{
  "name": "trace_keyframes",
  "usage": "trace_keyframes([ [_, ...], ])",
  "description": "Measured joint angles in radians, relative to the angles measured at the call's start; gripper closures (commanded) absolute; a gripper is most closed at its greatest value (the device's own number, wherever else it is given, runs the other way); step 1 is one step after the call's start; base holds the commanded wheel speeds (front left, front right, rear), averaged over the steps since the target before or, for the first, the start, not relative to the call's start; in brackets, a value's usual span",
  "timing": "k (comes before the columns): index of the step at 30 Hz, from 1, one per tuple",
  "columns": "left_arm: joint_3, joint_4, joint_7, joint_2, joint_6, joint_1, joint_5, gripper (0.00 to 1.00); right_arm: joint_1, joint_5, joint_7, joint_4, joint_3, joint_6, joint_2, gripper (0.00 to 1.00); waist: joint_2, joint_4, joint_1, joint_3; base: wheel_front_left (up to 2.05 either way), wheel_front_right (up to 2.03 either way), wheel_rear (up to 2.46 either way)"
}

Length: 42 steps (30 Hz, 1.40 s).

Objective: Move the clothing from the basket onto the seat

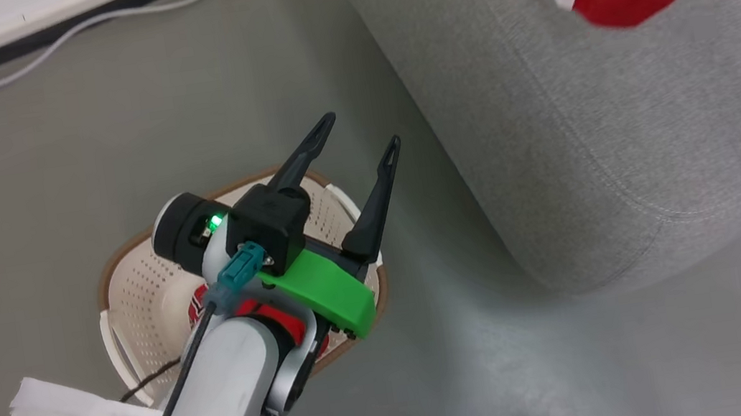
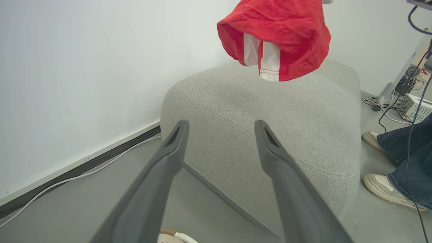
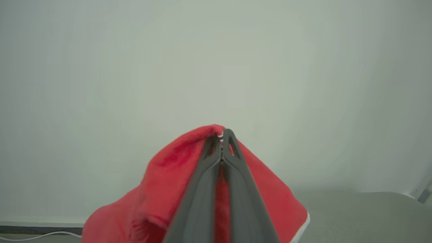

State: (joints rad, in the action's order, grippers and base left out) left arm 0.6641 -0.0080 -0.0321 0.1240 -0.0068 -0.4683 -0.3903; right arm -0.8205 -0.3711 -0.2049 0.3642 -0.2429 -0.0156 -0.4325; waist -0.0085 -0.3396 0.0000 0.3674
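The right gripper (image 3: 222,135) is clenched on a fold of the red garment (image 2: 287,33), fingers pressed together with cloth bunched on both sides. It holds the piece high over the grey seat (image 1: 585,134). The height makes sense: the cloth hangs free like a loose bag (its white stripe panel (image 2: 270,64) dangling at the lower edge) and is clear of the seat's top. From there it can likely be lowered or let go without dragging across the rounded edge.

The left gripper (image 1: 361,131) is spread wide and holds nothing. It hovers above the basket (image 1: 137,299) with its fingers angled toward the seat, probably parked out of the way or ready for the next pick. A second red piece (image 1: 198,306) with striped trim lies on the basket's bottom, mostly hidden by the left forearm (image 1: 222,388). The basket stands on the floor (image 1: 11,179) near the seat's corner, not touching it.

By my judgement the task is about half done: one piece is ready to be set down and one is not yet lifted. A person's shoes (image 2: 381,185) stand near the seat's other side.
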Motion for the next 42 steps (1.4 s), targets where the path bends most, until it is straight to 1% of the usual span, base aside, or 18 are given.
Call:
trace_keyframes([
  [2,0.002,-0.013,0.011,0.001,0.0,-0.014,0.016,0.0,-0.052,-0.007,0.012,0.008,0.025,0.001,-0.011,1.0,0.0,0.011,0.0,0.027,0.0,0.0,0.0],
  [5,0.012,-0.036,0.023,0.002,-0.001,-0.038,0.034,0.0,-0.12,-0.011,0.032,0.025,0.059,0.012,-0.041,1.0,0.0,0.029,0.0,0.066,0.0,0.0,0.0],
  [10,0.019,-0.069,0.04,0.002,-0.003,-0.079,0.045,0.0,-0.207,-0.039,0.054,0.068,0.13,0.038,-0.093,1.0,0.0,0.067,0.0001,0.132,0.0,0.0,0.0],
  [14,0.02,-0.082,0.04,0.001,-0.011,-0.104,0.051,0.0,-0.227,-0.037,0.064,0.12,0.155,0.058,-0.141,1.0,0.0,0.103,0.0001,0.181,0.0,0.0,0.0],
  [16,0.021,-0.091,0.041,0.001,-0.011,-0.109,0.052,0.0,-0.227,-0.037,0.065,0.143,0.174,0.069,-0.153,1.0,0.0,0.121,0.0001,0.202,0.0,0.0,0.0],
  [22,0.019,-0.111,0.051,0.003,-0.011,-0.127,0.061,0.0,-0.242,-0.037,0.057,0.198,0.204,0.084,-0.179,1.0,0.0,0.161,0.0001,0.267,0.0,0.0,0.0],
  [24,0.019,-0.117,0.059,0.004,-0.011,-0.129,0.061,0.0,-0.242,-0.038,0.046,0.216,0.213,0.089,-0.178,1.0,0.0,0.169,0.0001,0.288,0.0,0.0,0.0],
  [25,0.02,-0.122,0.062,0.004,-0.011,-0.132,0.061,0.0,-0.241,-0.041,0.038,0.24,0.219,0.097,-0.171,1.0,0.0,0.173,0.0001,0.307,0.0,0.0,0.0],
  [26,0.02,-0.123,0.066,0.004,-0.011,-0.134,0.062,0.0,-0.239,-0.043,0.033,0.253,0.219,0.097,-0.164,1.0,0.0,0.175,0.0001,0.317,0.0,0.0,0.0],
  [32,0.02,-0.121,0.067,0.017,-0.012,-0.145,0.086,0.0,-0.193,-0.043,0.006,0.32,0.192,0.098,-0.084,1.0,0.0,0.175,0.0002,0.361,0.0,0.0,0.0],
  [36,0.019,-0.114,0.066,0.02,-0.012,-0.147,0.087,0.0,-0.158,-0.046,-0.006,0.358,0.174,0.097,-0.035,1.0,0.0,0.167,0.0001,0.373,0.0,0.0,0.0],
  [41,0.02,-0.1,0.056,0.02,-0.016,-0.147,0.087,0.0,-0.14,-0.072,-0.027,0.386,0.187,0.095,-0.008,1.0,0.0,0.16,0.0001,0.371,0.0,0.0,0.0],
  [42,0.018,-0.098,0.056,0.02,-0.016,-0.147,0.087,0.0,-0.138,-0.072,-0.029,0.388,0.186,0.094,-0.002,0.84,0.0,0.158,0.0,0.369,0.0,0.0,0.0],
])
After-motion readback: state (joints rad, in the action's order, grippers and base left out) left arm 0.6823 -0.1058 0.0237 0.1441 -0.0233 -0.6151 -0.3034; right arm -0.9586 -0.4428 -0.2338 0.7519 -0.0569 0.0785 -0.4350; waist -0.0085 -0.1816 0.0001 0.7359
